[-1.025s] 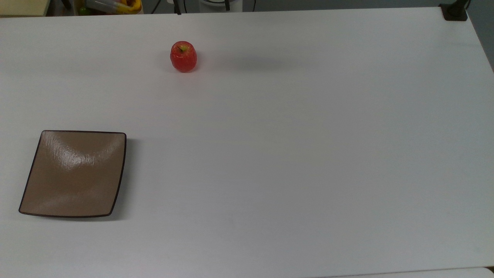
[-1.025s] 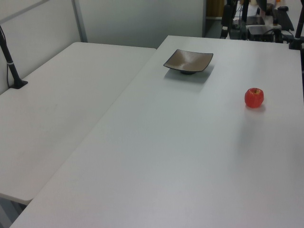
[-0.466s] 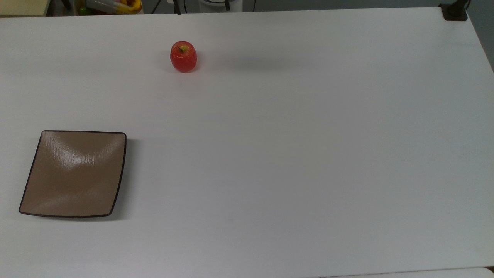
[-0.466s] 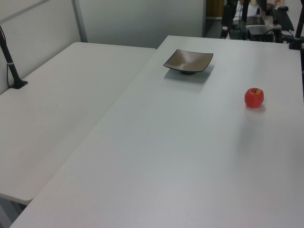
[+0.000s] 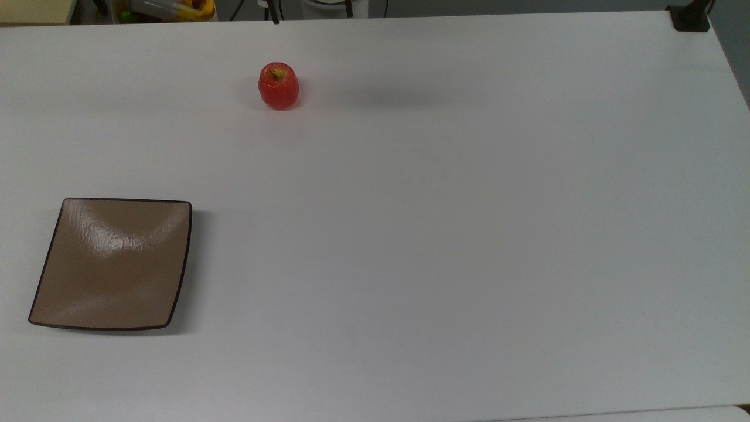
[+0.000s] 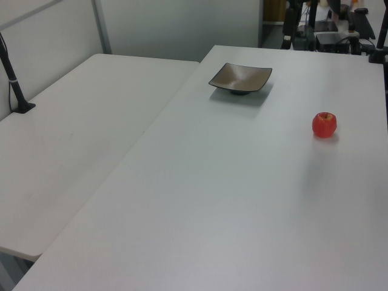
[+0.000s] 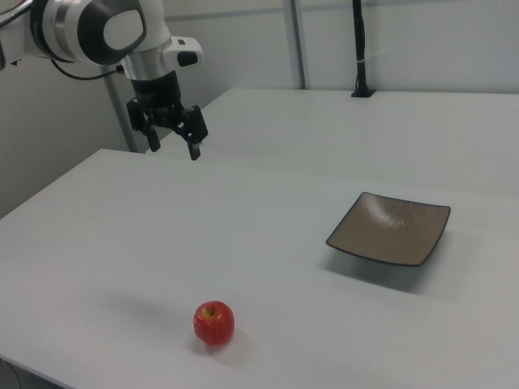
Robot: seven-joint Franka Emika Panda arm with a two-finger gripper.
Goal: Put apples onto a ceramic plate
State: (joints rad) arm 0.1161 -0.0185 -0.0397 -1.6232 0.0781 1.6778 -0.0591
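We see a small glossy red apple standing upright on its own, stem up with a yellow-green patch. The square tan-brown ceramic plate, dark-rimmed, lies flat and bare, well apart from it.

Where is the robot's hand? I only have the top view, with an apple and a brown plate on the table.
Observer: In the right view the gripper hangs in the air above the table's far edge, well away from the apple.
Operator: Is it holding anything?
Observer: No. Its fingers are spread open with nothing between them.
Operator: Is my plate flat?
Observer: Not quite. In the left view the ceramic plate has upturned edges and sits on a small dark foot.
Operator: Is there only my table?
Observer: No. In the left view a second white table stands right beside it, on the left view's left.
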